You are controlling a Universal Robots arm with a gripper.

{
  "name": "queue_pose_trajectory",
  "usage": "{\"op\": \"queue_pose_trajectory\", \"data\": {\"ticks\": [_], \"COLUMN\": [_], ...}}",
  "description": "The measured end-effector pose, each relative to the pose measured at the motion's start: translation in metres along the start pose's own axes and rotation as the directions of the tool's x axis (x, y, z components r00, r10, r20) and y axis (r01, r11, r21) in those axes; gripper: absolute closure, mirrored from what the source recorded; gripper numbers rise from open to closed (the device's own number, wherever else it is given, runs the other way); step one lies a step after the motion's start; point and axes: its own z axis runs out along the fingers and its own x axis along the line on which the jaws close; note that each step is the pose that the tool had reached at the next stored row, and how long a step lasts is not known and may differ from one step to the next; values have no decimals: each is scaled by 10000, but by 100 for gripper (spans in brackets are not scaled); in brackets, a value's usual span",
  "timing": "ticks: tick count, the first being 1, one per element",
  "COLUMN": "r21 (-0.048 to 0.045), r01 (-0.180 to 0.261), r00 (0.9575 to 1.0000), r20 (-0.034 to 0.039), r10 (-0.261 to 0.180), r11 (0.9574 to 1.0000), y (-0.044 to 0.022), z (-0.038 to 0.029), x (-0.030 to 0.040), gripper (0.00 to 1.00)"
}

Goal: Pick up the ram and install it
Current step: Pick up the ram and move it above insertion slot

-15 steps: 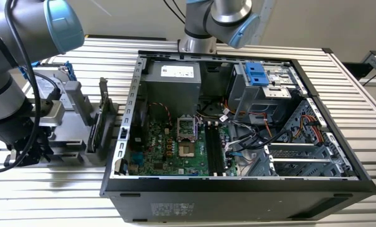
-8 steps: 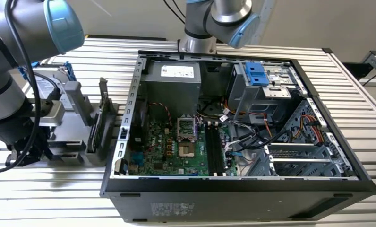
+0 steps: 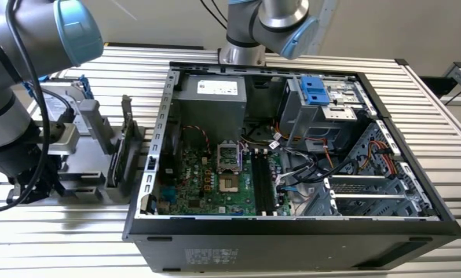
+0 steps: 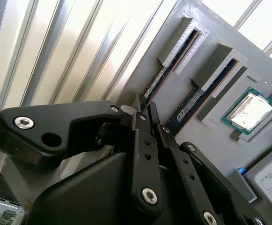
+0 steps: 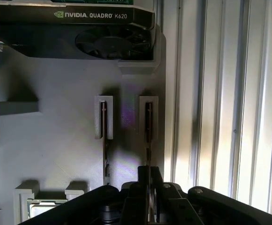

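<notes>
Pick-up step: the tool (image 5: 148, 171) straddles the ram (image 5: 148, 126) in the holder's (image 5: 56, 140) edge slot. I cannot tell whether it is clamped. A clean pick likely needs a square grip.

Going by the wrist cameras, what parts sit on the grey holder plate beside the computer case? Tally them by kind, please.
ram sticks: 2, each standing in its own slot
processor chip: 1
graphics card: 1
labelled grey drive: 1, seen only in part
Total: 5
</notes>
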Motion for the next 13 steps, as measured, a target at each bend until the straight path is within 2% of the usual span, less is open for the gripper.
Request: {"op": "queue_pose_trajectory", "data": {"ticks": [9,13], "r21": [-1,0], "r01": [1,0], "r00": [10000,10000], "r20": [-10,-11], "r10": [-1,0], "r11": [10000,10000], "y": [0,-1], "z": [-12,-45], "x": [0,0], "gripper": [100,100]}}
